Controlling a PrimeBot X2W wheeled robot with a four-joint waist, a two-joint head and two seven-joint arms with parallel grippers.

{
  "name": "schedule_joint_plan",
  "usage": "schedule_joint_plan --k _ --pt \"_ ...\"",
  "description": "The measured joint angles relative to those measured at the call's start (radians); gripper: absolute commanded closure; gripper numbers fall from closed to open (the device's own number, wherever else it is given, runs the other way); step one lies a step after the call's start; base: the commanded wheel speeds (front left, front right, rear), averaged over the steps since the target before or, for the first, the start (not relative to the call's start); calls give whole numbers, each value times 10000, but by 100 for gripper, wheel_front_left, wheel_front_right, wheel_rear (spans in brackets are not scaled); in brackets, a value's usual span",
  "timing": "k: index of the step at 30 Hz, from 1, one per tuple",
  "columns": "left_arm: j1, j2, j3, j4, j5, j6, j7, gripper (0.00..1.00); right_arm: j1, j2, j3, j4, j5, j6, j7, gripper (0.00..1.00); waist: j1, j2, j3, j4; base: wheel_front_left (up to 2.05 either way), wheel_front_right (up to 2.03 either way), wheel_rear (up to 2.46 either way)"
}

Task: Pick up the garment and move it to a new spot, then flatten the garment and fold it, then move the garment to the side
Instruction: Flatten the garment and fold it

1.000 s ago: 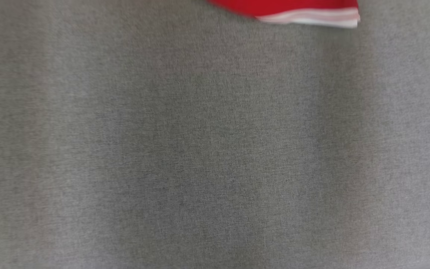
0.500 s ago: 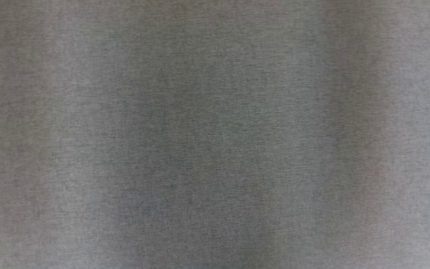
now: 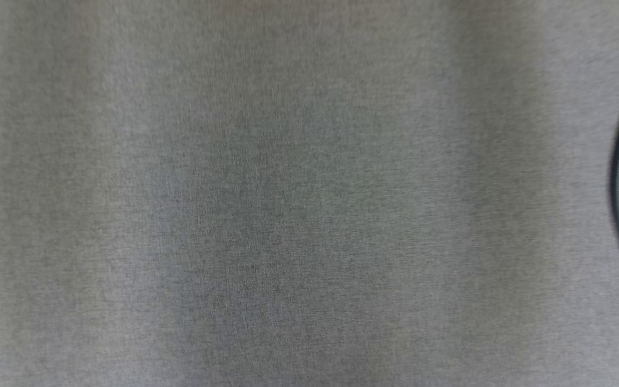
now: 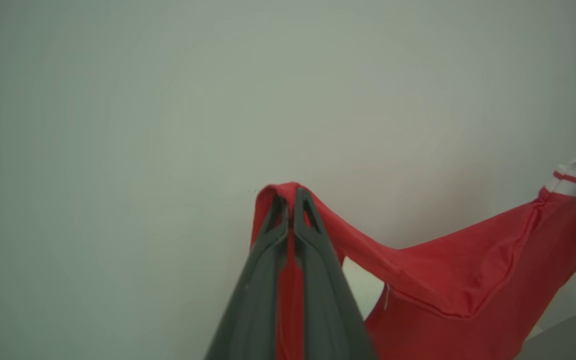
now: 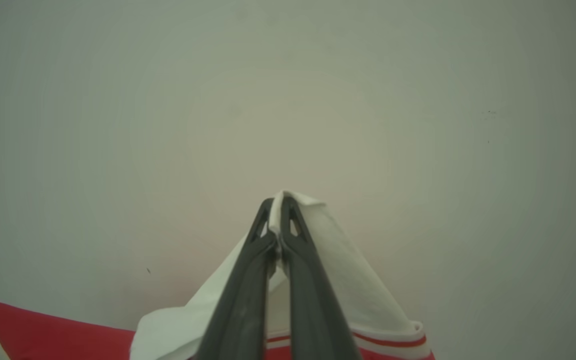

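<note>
A red-and-white garment (image 4: pixel 443 280), probably a shirt, hangs pinched at two points. The left gripper (image 4: pixel 292 200) has its jaws clamped on a red fold. The right gripper (image 5: pixel 278 206) has its jaws clamped on a white, red-striped sleeve. The cloth's long axis runs from one gripper to the other, sagging between them. Below is a blurred grey cloth-covered surface (image 3: pixel 288 193), with a black cable (image 3: pixel 617 177) at its right edge.

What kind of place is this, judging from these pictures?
Probably an indoor garment-folding workstation, though little shows: a grey woven cloth surface, a dark cable curving at its right, and the left end effector and right end effector pinching a red garment before a pale backdrop.
</note>
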Motion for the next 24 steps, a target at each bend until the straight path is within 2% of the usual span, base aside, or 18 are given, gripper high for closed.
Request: schedule_joint_plan --k 7,14,19,20,21,22,24 --pt "2799 316 -274 -1473 -1308 -4 -211 100 3147 -842 1072 -2036 1845 0 -268 100 -1 0 -900 -127 0 0 0" --pt "6558 953 -79 -3662 -2487 10 -247 100 6908 -1812 1708 -4487 2932 0 -495 100 -2 -3 -2002 -206 0 0 0" --pt "9429 1116 240 -5651 -3064 571 -150 100 9673 -2454 1567 -5896 3133 0 -500 100 -3 -3 -2820 -210 0 0 0" --pt "9429 1116 240 -5651 -3064 571 -150 100 9673 -2454 1567 -5896 3133 0 -500 100 -3 -3 -2820 -210 0 0 0" --pt "9986 1135 288 -6155 -3164 736 -107 100 10213 -2499 1453 -6140 3166 0 -489 100 -3 -3 -2975 -204 0 0 0" --pt "11118 1239 412 -7074 -3325 1103 8 100 11256 -2569 1034 -6527 3200 0 -502 100 -3 -3 -3276 -184 0 0 0" --pt "12198 1323 470 -7935 -3578 1407 240 100 12304 -2623 633 -6920 3277 0 -332 100 -3 -4 -3547 -155 0 0 0"
